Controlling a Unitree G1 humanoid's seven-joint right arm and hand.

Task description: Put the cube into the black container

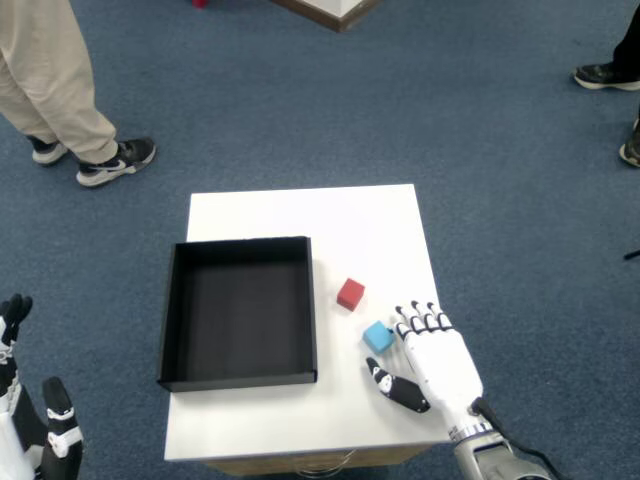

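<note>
Head view, looking down on a white desk standing on blue carpet.

Nearest the camera, at the desk's front right corner: right robot hand, white with black joints, palm down, fingers extended and apart, thumb spread to its left. It holds nothing. Its fingertips sit just beside the blue cube, on that cube's right; cannot tell whether they touch it.

Lower left edge of the frame, off the desk: left robot hand, partly cropped.

Blue cube rests on the desk surface, outside the container, to the right of its front right corner.

Red cube lies a little farther back, near the blue cube and apart from it, also on the desk and just right of the container's right wall.

Black container, a shallow square tray, occupies the left half of the desk; its interior shows only the dark floor.

Far field: a person's legs in beige trousers with black-and-white sneakers at upper left; dark shoes at the upper right edge.
</note>
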